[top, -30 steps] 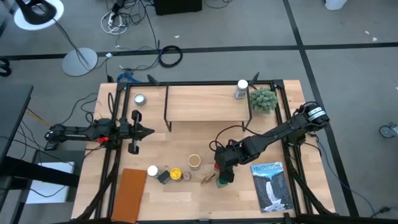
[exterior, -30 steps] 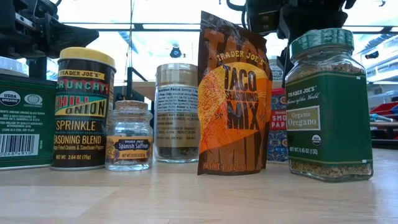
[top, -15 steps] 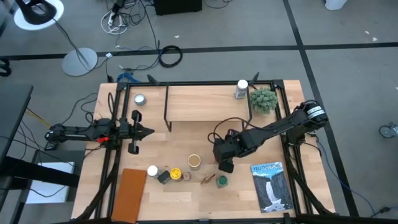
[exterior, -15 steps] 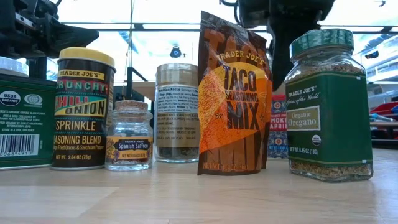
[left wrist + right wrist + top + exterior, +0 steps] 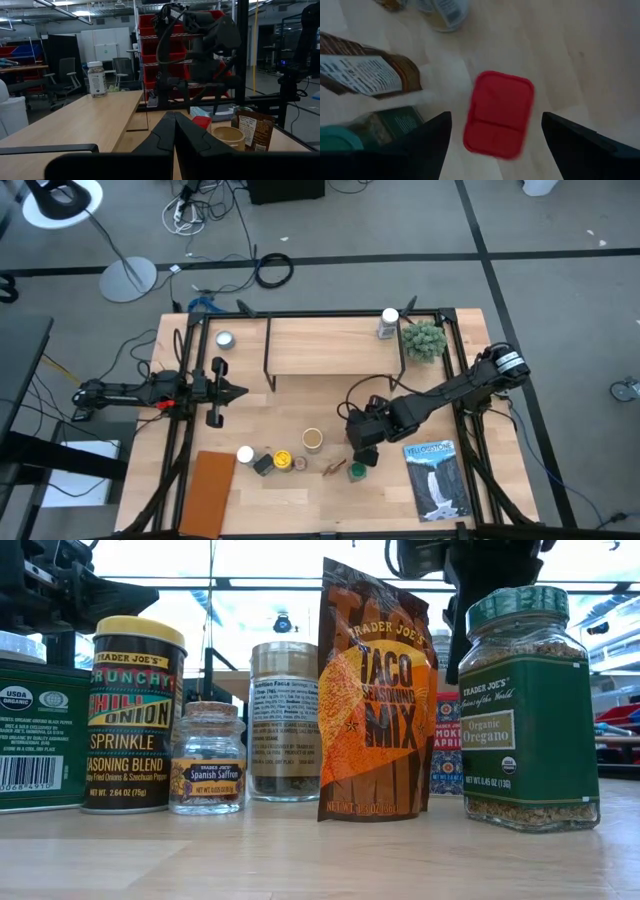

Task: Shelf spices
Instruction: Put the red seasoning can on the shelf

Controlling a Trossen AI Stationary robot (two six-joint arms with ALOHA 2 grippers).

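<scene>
The right claw (image 5: pixel 364 442) hung over the red-lidded paprika tin (image 5: pixel 498 114), fingers spread wide to either side of it, gripping nothing; the tin stood on the bench (image 5: pixel 390 490) beside the oregano jar (image 5: pixel 527 710) and taco packet (image 5: pixel 377 695). The left claw (image 5: pixel 238 391) waited pinched together, left of the shelf (image 5: pixel 330 346)

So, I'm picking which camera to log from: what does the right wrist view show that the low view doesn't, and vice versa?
Only the right wrist view shows the red-lidded spice tin's top, framed between the open right gripper's fingers. Only the low view shows the yellow-topped chili onion jar and readable front labels. Both show the taco seasoning packet and the green-topped oregano jar.
</scene>
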